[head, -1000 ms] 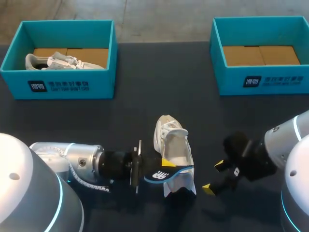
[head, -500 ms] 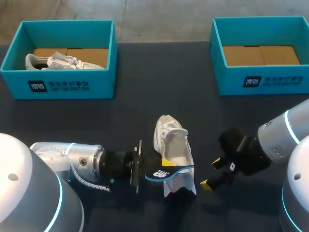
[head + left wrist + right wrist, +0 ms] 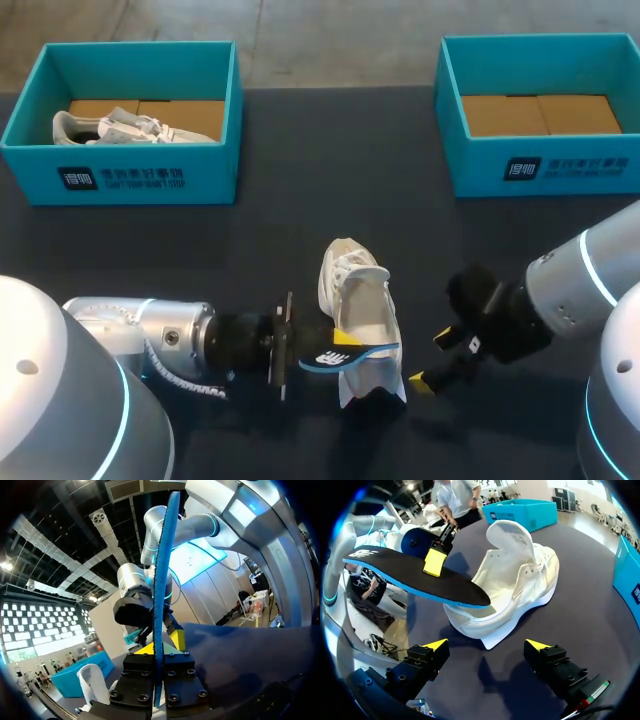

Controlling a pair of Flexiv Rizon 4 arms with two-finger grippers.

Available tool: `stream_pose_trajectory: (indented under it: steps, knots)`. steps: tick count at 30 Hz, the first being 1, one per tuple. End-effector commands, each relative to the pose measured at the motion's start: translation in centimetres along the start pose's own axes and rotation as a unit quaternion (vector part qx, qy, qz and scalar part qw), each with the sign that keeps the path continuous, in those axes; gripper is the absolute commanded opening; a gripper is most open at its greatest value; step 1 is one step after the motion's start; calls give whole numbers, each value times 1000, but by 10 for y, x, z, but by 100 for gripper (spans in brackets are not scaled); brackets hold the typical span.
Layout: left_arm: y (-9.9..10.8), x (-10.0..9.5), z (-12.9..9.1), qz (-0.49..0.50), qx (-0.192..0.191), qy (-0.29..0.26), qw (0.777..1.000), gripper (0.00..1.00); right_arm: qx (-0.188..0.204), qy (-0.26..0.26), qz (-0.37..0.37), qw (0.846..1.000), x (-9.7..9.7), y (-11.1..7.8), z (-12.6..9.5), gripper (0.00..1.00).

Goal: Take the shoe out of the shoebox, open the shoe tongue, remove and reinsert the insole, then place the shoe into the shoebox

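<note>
since the earlier frames the right gripper point(image 3: 430, 358) has been carried leftward along the table's near edge, closer to the heel of the white lace-up sports shoe point(image 3: 360, 300); the shoe and the left gripper point(image 3: 343, 345) are found unmoved. the right gripper's fingers are spread wide with nothing between them, just beside the shoe but apart from it. the left gripper is pinched on the flat black foam insole with a blue underside point(image 3: 350, 356), which is held above the heel opening, out of the shoe.

the shoe is stood on its sole on the dark table point(image 3: 300, 200), near the middle of the near edge, with its tongue raised. its long axis is set near to far, toe toward the far edge, heel toward the near edge; the insole is held across it, roughly left to right.

reinsertion appears to be in hand: the insole should be turned in line with the shoe and fed toe-end first under the tongue, while the heel is steadied by the right gripper.

at the far left corner a teal cardboard shoebox point(image 3: 120, 170) is seen with a second white shoe point(image 3: 120, 127) inside; at the far right corner another teal shoebox point(image 3: 540, 165) is placed.
</note>
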State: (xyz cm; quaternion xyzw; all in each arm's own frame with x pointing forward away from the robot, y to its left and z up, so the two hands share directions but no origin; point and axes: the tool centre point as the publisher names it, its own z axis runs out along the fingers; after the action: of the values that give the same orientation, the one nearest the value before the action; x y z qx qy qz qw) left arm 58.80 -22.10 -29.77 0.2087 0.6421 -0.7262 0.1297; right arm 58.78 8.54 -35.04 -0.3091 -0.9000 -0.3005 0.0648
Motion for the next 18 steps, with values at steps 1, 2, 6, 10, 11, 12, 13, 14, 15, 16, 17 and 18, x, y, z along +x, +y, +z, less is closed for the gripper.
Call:
stream_pose_trajectory:
  steps: [1,2,6,10,11,12,13,14,15,16,17,18]
  knots:
    - [3,2,1,-2,-2,0,1000,0,0,-2,0,1000,2,0,1,100]
    - [4,2,1,-4,-4,-1,1000,0,0,-2,0,1000,2,0,1,100]
    - [8,2,0,-6,-7,-1,1000,0,0,-2,0,1000,2,0,1,100]
    - [12,1,0,-7,-11,-3,1000,0,0,-2,0,1000,2,0,1,100]
    - [14,0,0,-6,-16,-4,1000,0,0,-2,0,1000,2,0,1,100]
    - [15,0,0,-5,-19,-5,1000,0,0,-2,0,1000,2,0,1,100]
    - [16,0,0,-6,-20,-5,1000,0,0,-2,0,1000,2,0,1,100]
    - [17,0,0,-6,-20,-6,1000,0,0,-2,0,1000,2,0,1,100]
    - [18,-1,0,-7,-21,-8,1000,0,0,-2,0,1000,2,0,1,100]
    - [19,-1,0,-7,-22,-8,1000,0,0,-2,0,1000,2,0,1,100]
    - [20,-1,0,-8,-22,-9,1000,0,0,-2,0,1000,2,0,1,100]
    - [21,-2,0,-9,-23,-10,1000,0,0,-2,0,1000,2,0,1,100]
